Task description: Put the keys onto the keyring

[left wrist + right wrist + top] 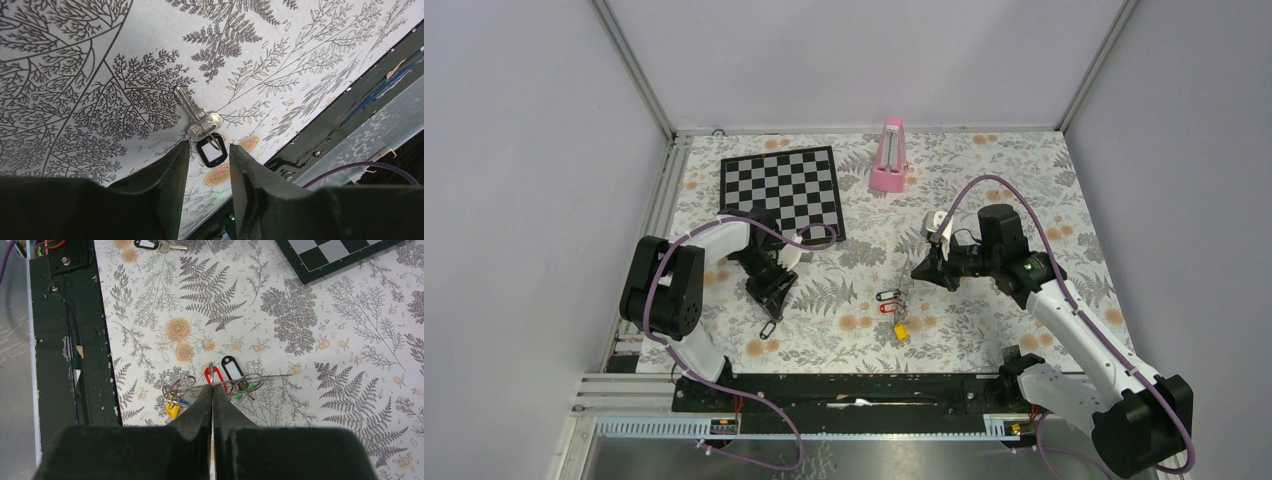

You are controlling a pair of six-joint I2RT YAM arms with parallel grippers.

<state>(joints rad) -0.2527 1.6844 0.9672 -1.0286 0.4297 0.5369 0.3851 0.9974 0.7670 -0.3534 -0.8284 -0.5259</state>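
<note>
Down at the near-left of the floral tabletop point(984, 200), the left hand point(208, 150) hung with its fingers apart above a lone key point(199, 120), whose black tag lay flat just beyond the tips, not gripped. Toward the middle, the right hand point(212, 389) had its fingers pressed together on the keyring point(252, 381), a wire loop held up off the table with keys hanging from it: a red tag point(207, 374), a second black tag point(231, 367), a yellow tag point(172, 411) and a green tag point(242, 386). A thin strand of wire showed at those tips, pinched between them. A chessboard point(782, 190) and a pink metronome point(889, 157) stood farther back.
</note>
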